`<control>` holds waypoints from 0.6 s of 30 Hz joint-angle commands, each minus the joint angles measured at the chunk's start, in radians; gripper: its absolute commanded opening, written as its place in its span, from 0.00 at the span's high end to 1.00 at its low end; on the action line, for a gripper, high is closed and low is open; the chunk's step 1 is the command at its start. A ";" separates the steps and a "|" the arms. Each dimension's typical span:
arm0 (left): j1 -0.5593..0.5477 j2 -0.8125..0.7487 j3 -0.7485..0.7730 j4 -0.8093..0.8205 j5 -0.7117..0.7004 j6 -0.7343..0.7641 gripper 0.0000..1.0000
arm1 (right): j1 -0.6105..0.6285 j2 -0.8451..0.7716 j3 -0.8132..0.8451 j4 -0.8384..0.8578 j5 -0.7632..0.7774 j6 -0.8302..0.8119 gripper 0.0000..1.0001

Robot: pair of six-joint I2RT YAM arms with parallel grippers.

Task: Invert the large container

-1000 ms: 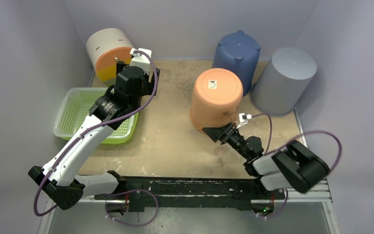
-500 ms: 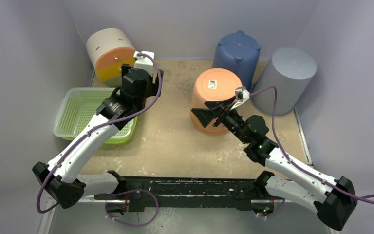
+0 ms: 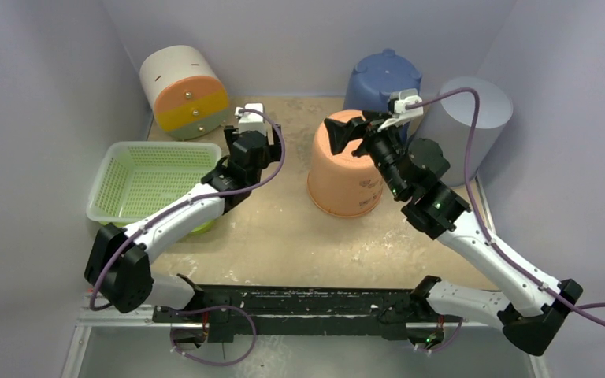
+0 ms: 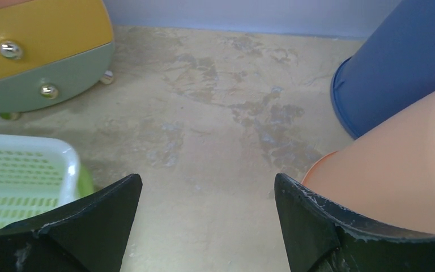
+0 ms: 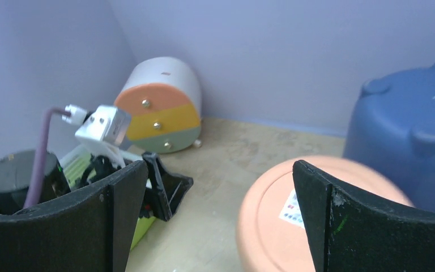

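Note:
An orange container (image 3: 347, 169) stands upside down mid-table, its base with a sticker facing up; it also shows in the left wrist view (image 4: 396, 170) and the right wrist view (image 5: 277, 226). A blue container (image 3: 374, 83) and a larger grey container (image 3: 480, 110) stand upside down behind it at the back right. My right gripper (image 3: 358, 126) is open and empty, held above the near part of the orange container's top. My left gripper (image 3: 260, 140) is open and empty, well above the table just left of the orange container (image 4: 207, 187).
A green mesh basket (image 3: 138, 177) sits at the left, under my left arm. A small rounded drawer unit (image 3: 181, 87) in orange, yellow and green stands at the back left corner. Walls close the table on three sides.
My right arm has risen and swung from the near side of the orange container to above its top. My left gripper has moved right, away from the drawer unit, toward the orange container.

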 commanded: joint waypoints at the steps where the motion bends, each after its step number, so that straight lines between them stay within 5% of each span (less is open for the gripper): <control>1: -0.002 0.093 -0.036 0.339 -0.013 -0.099 0.17 | 0.000 0.047 0.109 -0.086 0.135 -0.181 0.00; 18: -0.133 0.418 0.040 0.630 0.104 -0.219 0.17 | -0.103 0.071 0.228 -0.059 0.211 -0.225 0.00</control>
